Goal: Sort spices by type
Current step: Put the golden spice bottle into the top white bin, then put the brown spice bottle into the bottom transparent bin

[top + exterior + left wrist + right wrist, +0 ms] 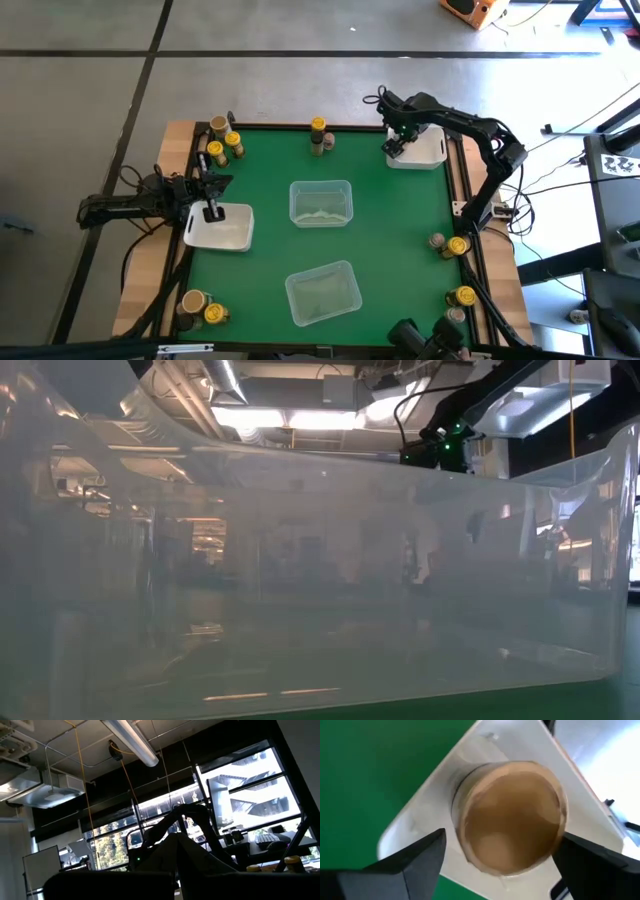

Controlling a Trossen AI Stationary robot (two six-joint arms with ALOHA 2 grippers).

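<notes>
Spice jars in small groups round the rim of a green table, the groups well apart from one another. Between the two claws, a clear tub. Nearer the front edge, well apart from both claws, a second clear tub, its cloudy wall filling the low view. Directly beneath the left claw, a white tray. Beneath the right claw, another white tray.

Left claw: shut. Right claw: low over its tray, a tan-lidded jar right at it, lid toward the wrist camera against the white of the tray. Open, not gripping it.

Past the left claw, by the far-left corner, three jars with yellow and tan lids. Along the far edge, nearer the right claw than the left, two more, one of them yellow-lidded. Well away from the right claw, down the right edge, two pairs. Well away from the left claw, at the near-left corner, one last pair.
</notes>
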